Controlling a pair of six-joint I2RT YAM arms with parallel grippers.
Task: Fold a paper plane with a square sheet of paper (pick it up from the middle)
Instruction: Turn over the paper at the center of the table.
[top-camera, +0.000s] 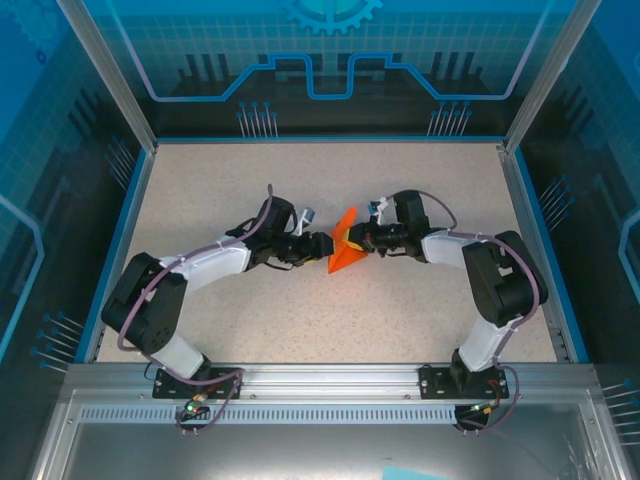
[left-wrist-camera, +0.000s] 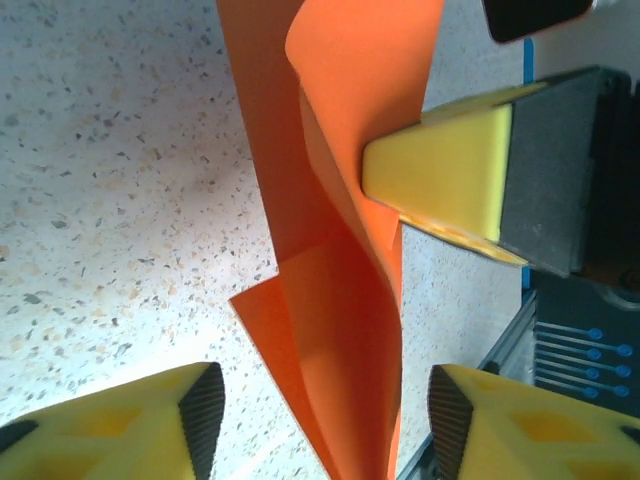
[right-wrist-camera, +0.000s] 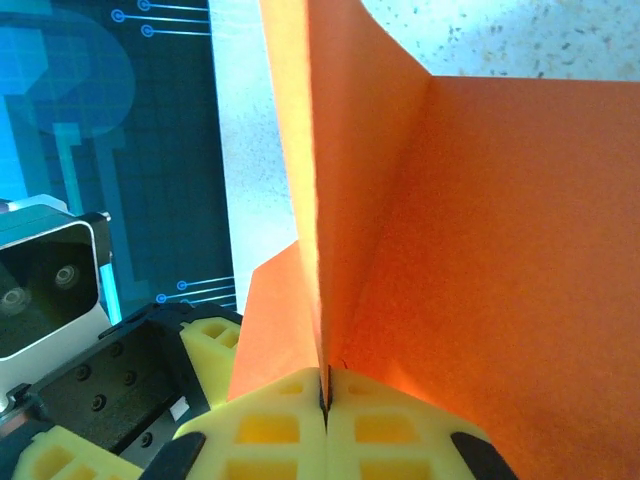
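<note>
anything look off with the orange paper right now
Slightly. The paper plane is not folded flat: one layer bows outward in a curve beside the crease, near the right gripper pinching it. No tear shows.

Entry 1, paper plane (top-camera: 343, 252): in the top external view it is too small to read the creases. The left wrist view cuts it off at the top and bottom edges, the right wrist view at the top and right edges. The lower edge of the upright fold is hidden between the pads of the right end effector (right-wrist-camera: 325, 395)

Entry 2, left end effector (left-wrist-camera: 322, 405): fingers cut off by the bottom edge of the left wrist view

Entry 3, tabletop (right-wrist-camera: 520, 30): blurred in the right wrist view
</note>
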